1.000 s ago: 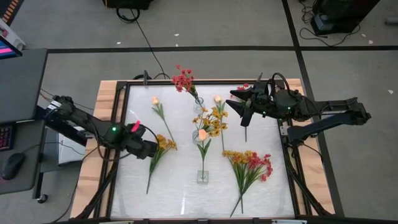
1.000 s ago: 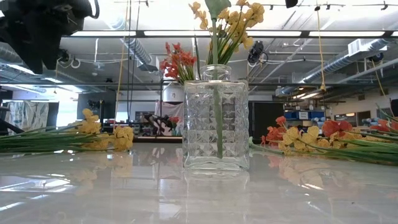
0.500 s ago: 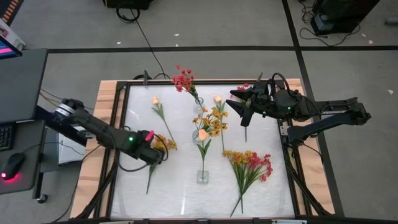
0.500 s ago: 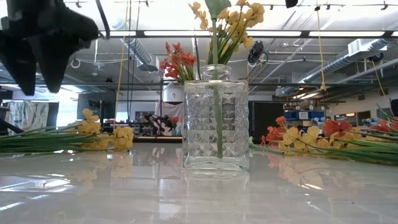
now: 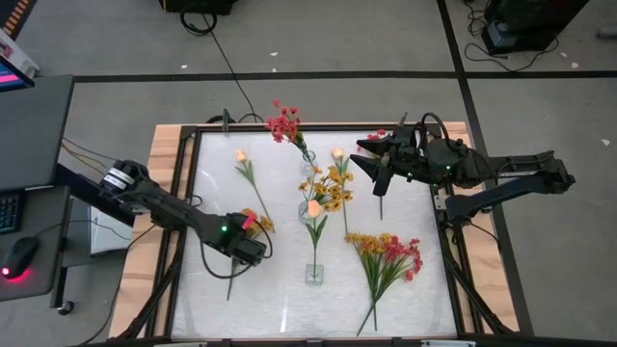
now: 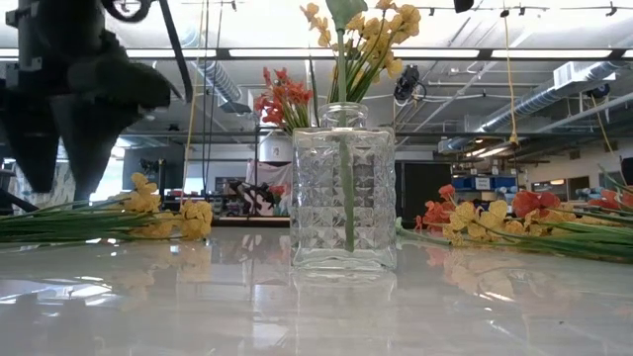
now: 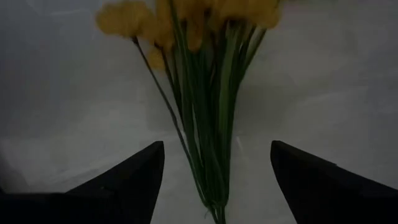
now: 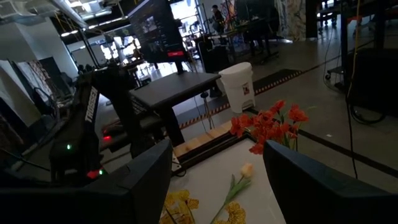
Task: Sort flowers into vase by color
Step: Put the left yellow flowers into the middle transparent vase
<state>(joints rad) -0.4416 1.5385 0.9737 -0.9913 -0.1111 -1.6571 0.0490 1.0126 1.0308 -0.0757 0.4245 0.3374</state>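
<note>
Because the yellow sprig (image 7: 205, 106) lies flat on the table (image 5: 289, 299), we hold the left gripper (image 7: 214, 180) low over its stem, fingers apart on both sides, not touching. We keep the right gripper (image 5: 371, 164) waiting near the vases, fingers apart, empty.

Black cable (image 5: 224, 60): trails across the grey floor beyond the table.
Computer mouse (image 5: 19, 256): on the dark desk (image 5: 34, 125) at the left.
White bin (image 8: 239, 86): stands beside a black stand.
</note>
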